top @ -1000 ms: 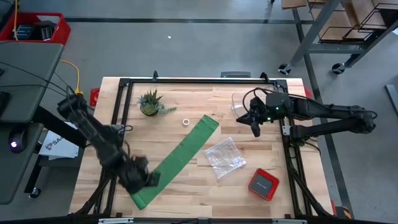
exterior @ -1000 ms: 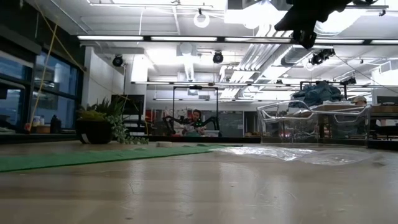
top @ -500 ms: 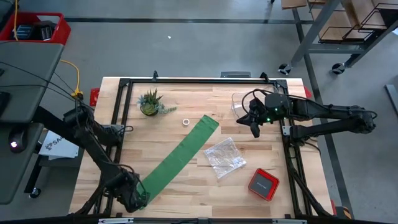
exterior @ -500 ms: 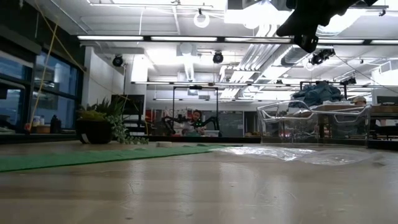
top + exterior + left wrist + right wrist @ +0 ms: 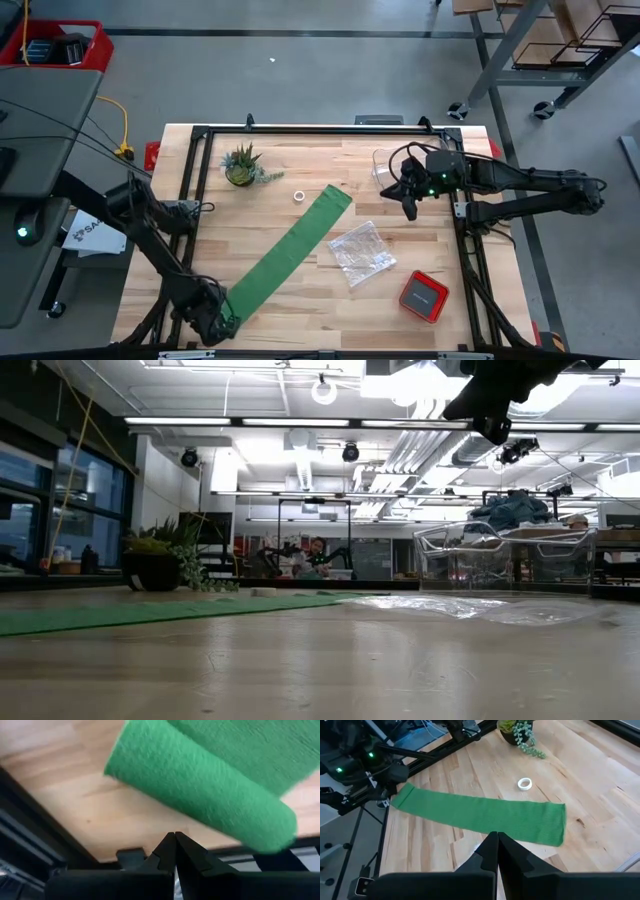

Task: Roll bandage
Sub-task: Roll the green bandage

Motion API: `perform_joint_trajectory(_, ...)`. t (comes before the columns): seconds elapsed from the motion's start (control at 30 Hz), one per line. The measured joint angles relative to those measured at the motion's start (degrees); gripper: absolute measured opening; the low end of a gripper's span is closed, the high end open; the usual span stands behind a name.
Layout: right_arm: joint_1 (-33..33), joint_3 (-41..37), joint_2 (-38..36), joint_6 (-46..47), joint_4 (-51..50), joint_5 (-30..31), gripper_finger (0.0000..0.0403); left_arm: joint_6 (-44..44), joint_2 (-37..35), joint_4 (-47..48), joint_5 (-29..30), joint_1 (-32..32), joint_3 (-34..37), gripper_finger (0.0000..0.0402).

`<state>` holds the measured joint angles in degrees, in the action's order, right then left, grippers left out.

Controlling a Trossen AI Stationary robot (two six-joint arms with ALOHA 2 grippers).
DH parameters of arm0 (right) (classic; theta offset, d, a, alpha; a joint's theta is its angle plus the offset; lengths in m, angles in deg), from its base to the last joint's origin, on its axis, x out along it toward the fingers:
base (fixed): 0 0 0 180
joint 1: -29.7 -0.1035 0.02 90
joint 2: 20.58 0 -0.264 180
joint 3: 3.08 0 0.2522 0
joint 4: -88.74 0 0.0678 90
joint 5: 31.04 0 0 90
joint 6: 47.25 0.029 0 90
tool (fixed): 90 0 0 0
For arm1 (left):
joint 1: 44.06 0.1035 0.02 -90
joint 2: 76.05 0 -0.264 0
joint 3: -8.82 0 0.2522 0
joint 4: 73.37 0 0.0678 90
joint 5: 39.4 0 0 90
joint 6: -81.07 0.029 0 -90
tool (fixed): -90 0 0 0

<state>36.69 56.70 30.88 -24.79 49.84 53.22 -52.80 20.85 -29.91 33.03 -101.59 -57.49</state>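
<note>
My left pincer [image 5: 175,836], fingers pressed together and empty, sits behind the bright green fabric bandage's [image 5: 285,258] first curl at the worktop's near-left corner; an off-square push could skew it.

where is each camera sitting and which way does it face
High view: above the table, looking straight down; both arms show, left hand at the bandage end, right hand raised.
Low view: at table-top height, looking across into the room; one hand hangs at top.
Left wrist view: looks past shut fingers at the rolled bandage end.
Right wrist view: looks past shut fingers down the bandage.
All four views show the bandage.
</note>
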Motion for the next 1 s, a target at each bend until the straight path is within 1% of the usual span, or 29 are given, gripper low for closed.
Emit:
perform_joint_trajectory(0.07, 0.04, 0.00, 0.00, 0.00, 0.31, 0.33, 0.0000, 0.00, 0.16, 0.21, 0.15, 0.30, 0.17, 0.0000)
perform_joint_trajectory(0.2, 0.04, -0.02, 0.00, 0.00, 1.55, 1.28, 0.0000, 0.04, -0.46, 0.31, 2.26, 1.49, 0.13, 0.0000)
perform_joint_trajectory(0.33, 0.10, -0.02, 0.02, 0.00, 3.39, 1.28, 0.0000, 0.63, -2.08, -1.12, 4.62, 4.13, 0.13, 0.0000)
perform_joint_trajectory(0.4, 0.10, -0.02, 0.02, 0.00, 4.03, 1.64, 0.0000, 1.14, -3.99, -1.77, 8.72, 5.84, 0.12, 0.0000)
perform_joint_trajectory(0.47, 0.08, -0.02, 0.01, 0.00, 4.07, 2.27, 0.0000, 2.21, -6.21, -1.23, 14.66, 7.87, 0.02, 0.0000)
perform_joint_trajectory(0.53, 0.10, -0.02, 0.02, -0.02, 4.05, 2.39, 0.0000, 4.27, -8.43, 1.25, 20.24, 10.42, 0.02, 0.0000)
perform_joint_trajectory(0.67, 0.10, -0.02, 0.02, -0.96, 4.05, 2.43, 0.0000, 11.11, -14.20, 5.28, 27.23, 16.07, 0.02, 0.0000)
perform_joint_trajectory(0.77, 0.10, -0.02, 0.02, -2.09, 4.07, 2.43, 0.0000, 19.18, -19.24, 5.11, 35.58, 19.67, 0.02, 0.0000)
perform_joint_trajectory(0.87, 0.08, -0.02, 0.02, -2.54, 4.09, 2.41, 0.0000, 29.27, -23.95, 4.65, 43.21, 22.32, -0.76, 0.0000)
perform_joint_trajectory(0.93, 0.08, -0.02, 0.02, -1.91, 4.09, 2.37, 0.0000, 35.43, -26.49, 5.01, 45.06, 23.48, -2.16, 0.0000)
perform_joint_trajectory(1.0, 0.09, -0.02, 0.02, -1.97, 4.09, 2.37, 0.0000, 38.56, -28.20, 5.32, 44.68, 23.91, -3.08, 0.0000)
